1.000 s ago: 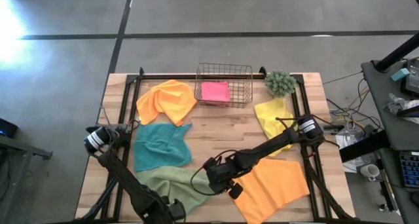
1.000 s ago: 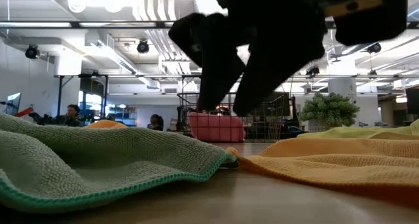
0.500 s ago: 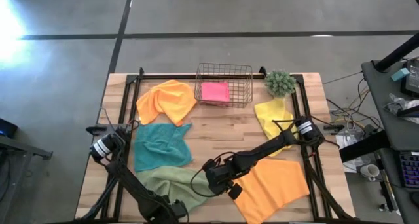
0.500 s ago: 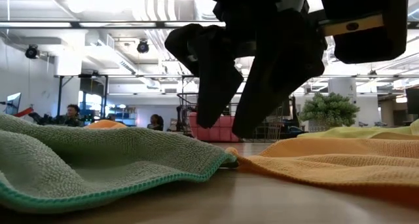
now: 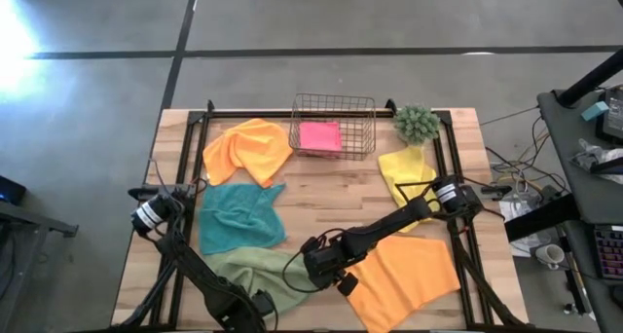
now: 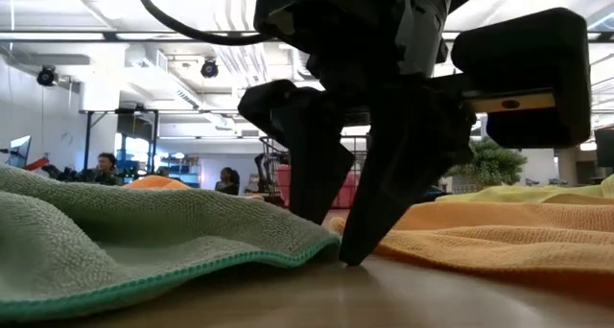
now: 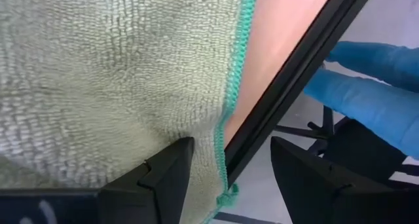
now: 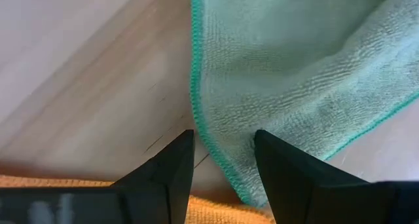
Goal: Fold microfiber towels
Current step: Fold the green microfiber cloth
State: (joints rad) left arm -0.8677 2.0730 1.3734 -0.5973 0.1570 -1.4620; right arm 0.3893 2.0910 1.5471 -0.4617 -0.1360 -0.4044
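A sage green towel (image 5: pixel 248 268) lies spread on the table's near left, beside an orange towel (image 5: pixel 404 275). My right gripper (image 5: pixel 326 267) stands open, low over the green towel's right corner (image 8: pixel 226 152), one finger on each side of its stitched edge. My left gripper (image 5: pixel 261 309) stands open over the same towel's near edge (image 7: pixel 226 119) at the table's front rim. In the left wrist view one finger is over the cloth and the other is beyond the rim. Teal (image 5: pixel 238 216), orange (image 5: pixel 248 148) and yellow (image 5: pixel 404 172) towels lie farther back. My right gripper points steeply down, and in the low view one fingertip (image 6: pixel 350 256) reaches the level of the tabletop beside the green towel's corner; whether it touches cloth or wood I cannot tell. My left gripper hangs close over the towel's near edge; whether it touches I cannot tell.
A copper wire basket (image 5: pixel 333 104) holding a pink towel (image 5: pixel 319 135) stands at the far edge, with a small green plant (image 5: pixel 417 124) to its right. A black frame rail (image 7: pixel 294 86) runs along the front rim. Blue finger-like shapes (image 7: pixel 366 73) show beyond it.
Both grippers have come down toward the sage green towel, the right one onto its right corner and the left one onto its near edge. Their fingers have stayed open. The towels have not moved.
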